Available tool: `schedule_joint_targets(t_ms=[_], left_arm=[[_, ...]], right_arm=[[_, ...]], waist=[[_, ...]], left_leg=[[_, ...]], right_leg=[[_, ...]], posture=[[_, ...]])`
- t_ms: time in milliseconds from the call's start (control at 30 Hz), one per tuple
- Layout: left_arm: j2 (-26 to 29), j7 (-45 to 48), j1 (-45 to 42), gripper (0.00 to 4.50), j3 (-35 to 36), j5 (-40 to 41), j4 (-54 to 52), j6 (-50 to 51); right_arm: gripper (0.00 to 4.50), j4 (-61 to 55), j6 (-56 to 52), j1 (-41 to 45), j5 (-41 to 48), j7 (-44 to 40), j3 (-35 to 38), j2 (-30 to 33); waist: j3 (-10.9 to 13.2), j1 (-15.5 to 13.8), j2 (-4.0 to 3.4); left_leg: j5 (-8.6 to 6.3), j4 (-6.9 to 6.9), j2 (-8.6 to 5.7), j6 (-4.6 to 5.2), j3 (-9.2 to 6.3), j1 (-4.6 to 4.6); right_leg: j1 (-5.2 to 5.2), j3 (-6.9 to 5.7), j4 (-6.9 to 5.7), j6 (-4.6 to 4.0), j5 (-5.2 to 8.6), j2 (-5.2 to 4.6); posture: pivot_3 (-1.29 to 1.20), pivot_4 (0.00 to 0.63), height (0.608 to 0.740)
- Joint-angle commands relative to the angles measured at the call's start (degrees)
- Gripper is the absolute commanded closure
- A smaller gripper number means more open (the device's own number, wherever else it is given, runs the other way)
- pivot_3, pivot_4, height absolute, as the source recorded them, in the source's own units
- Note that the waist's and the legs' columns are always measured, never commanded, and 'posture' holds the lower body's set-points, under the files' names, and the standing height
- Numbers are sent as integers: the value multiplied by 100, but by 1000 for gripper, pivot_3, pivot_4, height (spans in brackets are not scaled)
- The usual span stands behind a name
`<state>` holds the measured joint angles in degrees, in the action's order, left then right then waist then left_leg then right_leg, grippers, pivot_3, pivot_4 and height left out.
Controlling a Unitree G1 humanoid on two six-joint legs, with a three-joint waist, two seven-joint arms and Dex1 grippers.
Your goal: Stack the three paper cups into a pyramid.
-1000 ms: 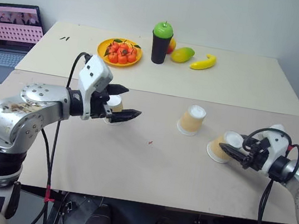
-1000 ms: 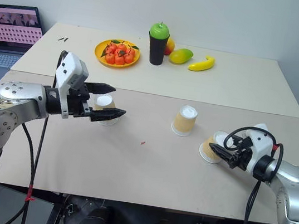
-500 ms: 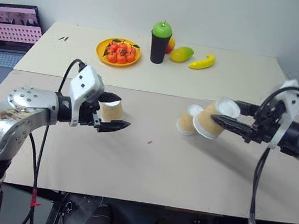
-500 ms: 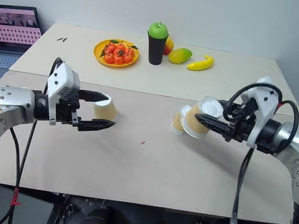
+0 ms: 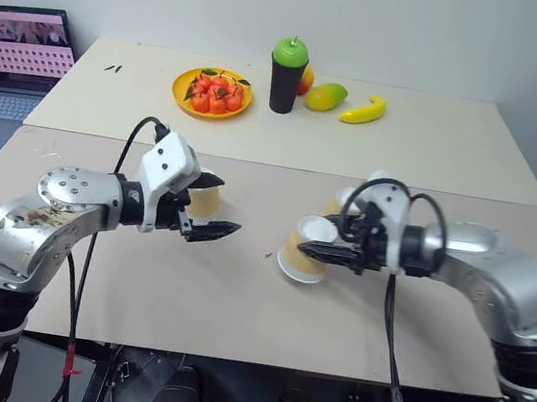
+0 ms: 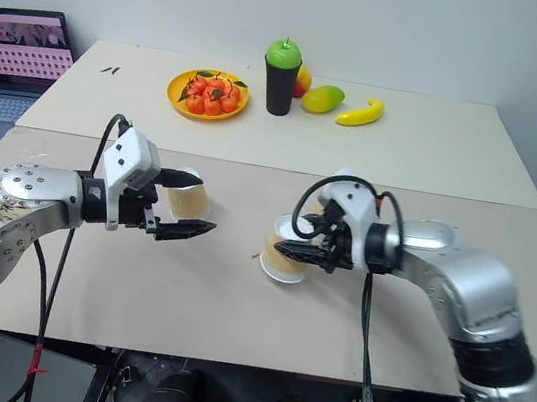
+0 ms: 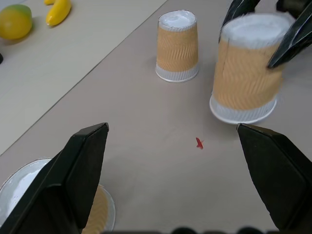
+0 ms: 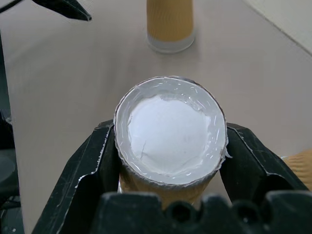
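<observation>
In the eye views, one inverted paper cup (image 5: 304, 249) is pinched near its base by the right gripper (image 5: 314, 250), judged for setting beside the cup (image 5: 203, 196) at the spread-fingered left gripper (image 5: 215, 207); bare table (image 5: 232, 307) lies between. In the left wrist view, a third cup (image 7: 177, 46) stands apart. In the right wrist view, both fingers (image 8: 87, 168) clamp the cup's sides.

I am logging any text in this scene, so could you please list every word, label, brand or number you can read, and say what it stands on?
Laptop screen: rows of small marks under a pink band, too small to read.
Three paper cups, one in the right gripper, one by the left gripper, one behind: plain ribbed sides, no print.
Black cup: no label visible.
Nothing else bears text.
</observation>
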<state>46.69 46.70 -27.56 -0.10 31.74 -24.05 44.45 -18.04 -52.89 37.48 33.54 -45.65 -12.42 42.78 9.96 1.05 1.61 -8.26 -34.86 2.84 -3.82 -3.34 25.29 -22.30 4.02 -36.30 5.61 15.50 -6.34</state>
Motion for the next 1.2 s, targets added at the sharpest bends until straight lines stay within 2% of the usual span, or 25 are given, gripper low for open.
schedule_joint_targets(t_ms=[33,333,400,500,567,700,900,967,1033,1200], left_arm=[[9,-81,-90,0,249,140,-260,100],[-10,-371,56,0,445,349,-625,404],[-6,-429,84,0,491,380,-690,465],[-6,-485,110,0,530,437,-766,537],[2,-505,118,0,541,471,-781,558],[-33,-489,30,0,461,490,-673,556],[-130,-382,-79,0,281,397,-463,417],[-209,-301,-174,0,142,323,-313,297],[-249,-244,-218,0,79,307,-236,232],[-314,-139,-307,0,-10,240,-139,113]], right_arm=[[1883,410,674,221,-536,-206,-268,-220],[1883,2127,2051,663,-1668,-685,-782,-885],[901,2329,2216,745,-1798,-754,-768,-1006],[44,2398,2261,779,-1881,-873,-685,-1095],[44,2320,2183,793,-1882,-962,-606,-1096],[44,1641,1490,919,-965,-1373,104,-1004],[44,1302,738,1386,-127,-1472,1147,-542],[44,1535,829,1642,-358,-1370,1502,26],[44,1632,1043,1647,-666,-1337,1534,439],[44,1874,1802,409,-1325,-1418,1548,1265]], waist=[[0,9,0],[0,12,0],[0,26,0],[0,20,0],[0,11,0],[2,10,-2],[2,-9,-3],[3,-21,-3],[5,-70,-5],[1,-36,2]], left_leg=[[0,1,0,0,0,0],[1,0,0,-1,-1,-4],[1,-1,1,-2,-2,-6],[2,-2,1,-4,-2,-9],[3,-1,0,-5,-3,-9],[3,-1,0,-5,-3,-8],[3,-1,0,-5,-6,-10],[3,-2,0,-5,-5,-10],[3,-3,0,-5,-5,-9],[-1,5,-1,-1,-5,-7]], right_leg=[[0,0,0,0,0,0],[1,-1,-8,0,0,2],[0,0,-14,0,0,2],[-4,-1,-36,-3,3,3],[-6,-1,-41,-5,4,3],[-8,0,-42,-5,4,3],[-5,-2,-46,-6,6,3],[-6,-2,-46,-7,6,3],[-5,-3,-45,-7,7,3],[-4,-3,-33,-9,15,3]], posture=[[0,150,735],[0,150,735],[0,150,735],[0,150,735],[0,150,735],[0,150,735],[0,150,735],[0,150,735],[0,150,735],[0,150,735]])
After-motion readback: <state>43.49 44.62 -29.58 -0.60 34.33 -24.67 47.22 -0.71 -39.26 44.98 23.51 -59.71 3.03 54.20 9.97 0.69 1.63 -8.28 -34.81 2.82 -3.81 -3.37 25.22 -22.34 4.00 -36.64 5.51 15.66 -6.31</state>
